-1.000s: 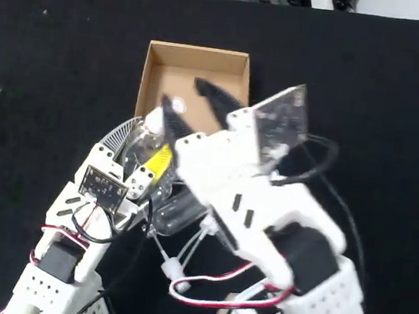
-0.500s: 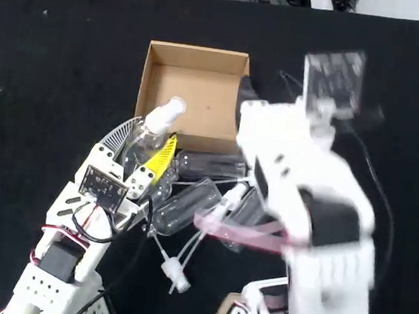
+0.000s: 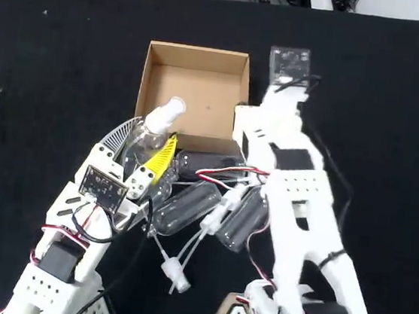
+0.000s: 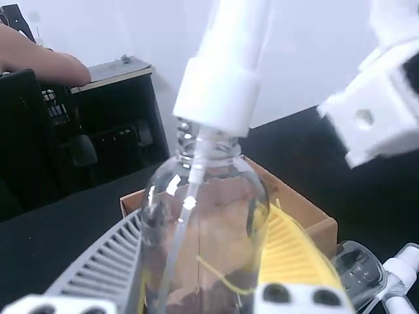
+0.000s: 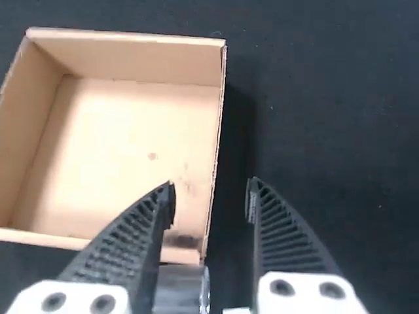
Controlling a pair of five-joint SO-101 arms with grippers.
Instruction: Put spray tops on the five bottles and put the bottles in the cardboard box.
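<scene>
Clutching bottle [image 4: 204, 226], left fingers [image 4: 289, 252], right fingers [image 5: 128, 243] parted astride box [image 5: 124, 57] wall

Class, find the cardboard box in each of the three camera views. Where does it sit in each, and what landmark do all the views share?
High view: the cardboard box lies open above centre, beyond both arms.
Left wrist view: its rim shows behind the bottle held in the left gripper.
Right wrist view: its floor lies beyond the open right gripper.
Shared landmark: the black table under the box.
</scene>
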